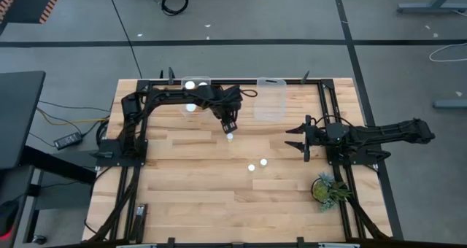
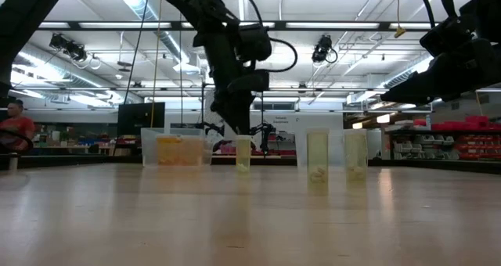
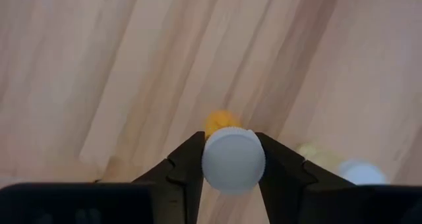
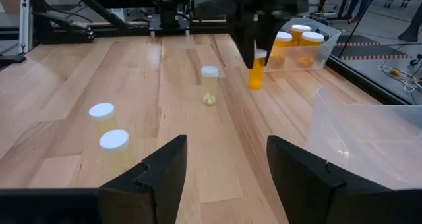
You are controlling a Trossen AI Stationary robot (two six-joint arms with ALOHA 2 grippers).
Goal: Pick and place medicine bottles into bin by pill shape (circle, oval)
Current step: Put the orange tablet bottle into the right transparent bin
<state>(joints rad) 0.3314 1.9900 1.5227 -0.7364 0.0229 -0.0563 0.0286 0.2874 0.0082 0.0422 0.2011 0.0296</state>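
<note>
Between the two dark fingers of the left gripper (image 3: pixel 233 163), near the middle of the pale wooden plank table (image 1: pixel 190 197), stands the small orange translucent bottle (image 2: pixel 243 153) with its round, ribbed white cap, gripped at the cap. Behind it the clear plastic bin (image 4: pixel 304 43) holds more orange bottles. The right gripper (image 4: pixel 226 161) hovers open and empty at the right side.
</note>
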